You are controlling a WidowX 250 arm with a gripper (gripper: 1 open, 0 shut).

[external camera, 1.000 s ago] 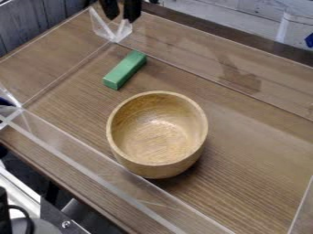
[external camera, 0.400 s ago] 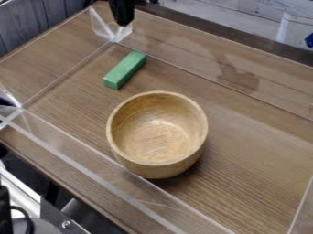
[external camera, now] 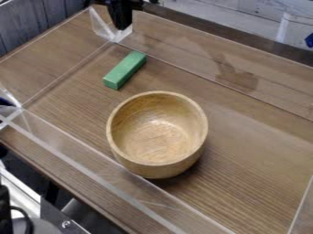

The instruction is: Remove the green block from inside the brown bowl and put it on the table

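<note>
The green block (external camera: 124,69) lies flat on the table (external camera: 232,82), up and to the left of the brown bowl (external camera: 156,132). Nothing is inside the bowl; its wood-grain floor shows. My gripper (external camera: 121,13) hangs at the top edge of the view, above and behind the block, well clear of it. Its dark fingers are pressed together with nothing between them. Most of the arm is cut off by the frame.
Clear acrylic walls (external camera: 73,155) run along the table's edges, one close in front of the bowl. A wall corner (external camera: 113,32) stands just below the gripper. Dark hardware (external camera: 49,215) sits below the front left edge.
The gripper's fingers, spread apart a second ago, have come together. The block and the bowl have not moved.
</note>
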